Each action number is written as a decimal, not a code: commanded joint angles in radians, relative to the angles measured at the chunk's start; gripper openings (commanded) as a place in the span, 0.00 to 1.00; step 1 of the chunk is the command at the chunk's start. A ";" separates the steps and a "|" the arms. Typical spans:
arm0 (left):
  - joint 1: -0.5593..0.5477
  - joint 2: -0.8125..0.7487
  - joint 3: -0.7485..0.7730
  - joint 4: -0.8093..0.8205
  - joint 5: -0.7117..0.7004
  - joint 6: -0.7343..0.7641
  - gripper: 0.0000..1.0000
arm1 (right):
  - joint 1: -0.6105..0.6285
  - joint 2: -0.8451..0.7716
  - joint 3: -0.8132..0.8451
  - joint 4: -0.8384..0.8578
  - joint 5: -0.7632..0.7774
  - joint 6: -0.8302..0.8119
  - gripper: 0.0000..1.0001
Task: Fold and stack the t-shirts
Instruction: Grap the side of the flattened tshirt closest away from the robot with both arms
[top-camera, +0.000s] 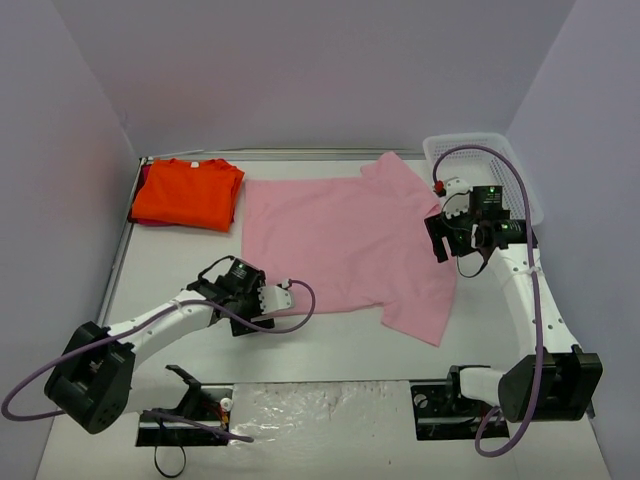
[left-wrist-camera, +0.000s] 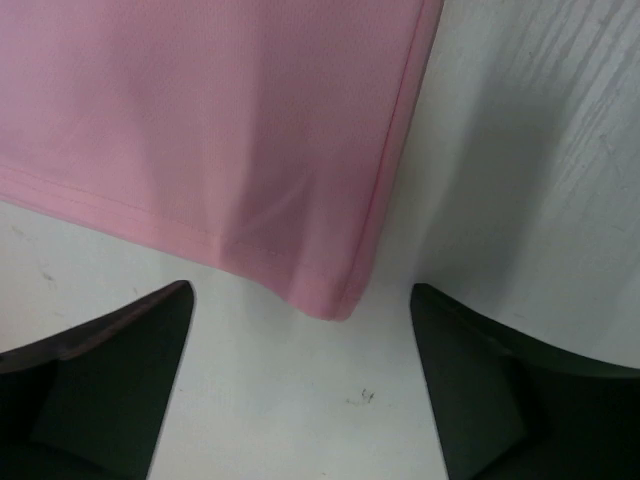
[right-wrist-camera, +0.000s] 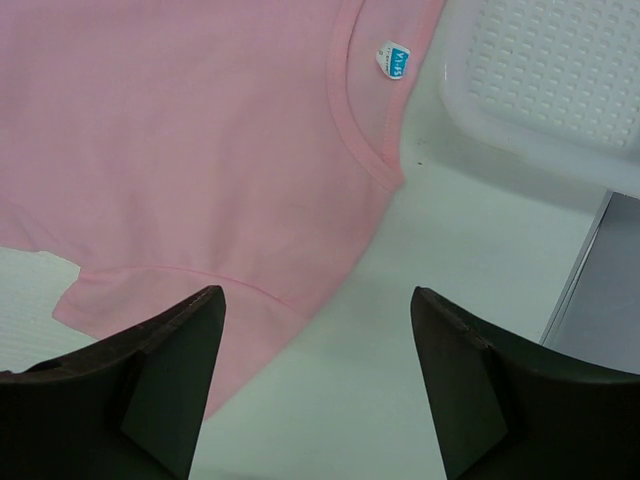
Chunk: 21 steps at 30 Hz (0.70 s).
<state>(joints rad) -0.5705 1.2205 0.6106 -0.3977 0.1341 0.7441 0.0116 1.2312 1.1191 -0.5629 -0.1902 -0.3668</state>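
Left fingers (left-wrist-camera: 110, 390), right fingers (right-wrist-camera: 150, 390) wide, empty

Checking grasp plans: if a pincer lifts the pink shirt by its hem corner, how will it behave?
Probably floppy: the pink shirt lies flat and thin, so it should drape from the lifted hem corner. Likely light, judging by the thin hem. Pushed, it would probably wrinkle and bunch rather than slide whole across the table.

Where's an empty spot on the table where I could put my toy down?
Bare table lies between the orange shirt, pink shirt and left arm; another strip runs between the pink shirt and the arm bases. Crowded by the basket, where the right tool hovers.
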 joint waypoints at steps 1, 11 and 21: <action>-0.011 0.023 0.002 0.046 0.010 -0.006 0.81 | -0.007 -0.015 -0.012 0.001 0.005 0.005 0.71; -0.011 -0.007 -0.026 0.053 -0.024 -0.026 0.03 | -0.007 -0.033 -0.010 -0.005 -0.006 -0.009 0.71; 0.087 0.089 0.121 0.068 -0.073 -0.126 0.02 | 0.080 0.000 0.035 -0.256 -0.068 -0.224 0.66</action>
<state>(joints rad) -0.5339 1.2575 0.6296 -0.3424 0.0864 0.6746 0.0429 1.2228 1.1202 -0.6666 -0.2455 -0.4923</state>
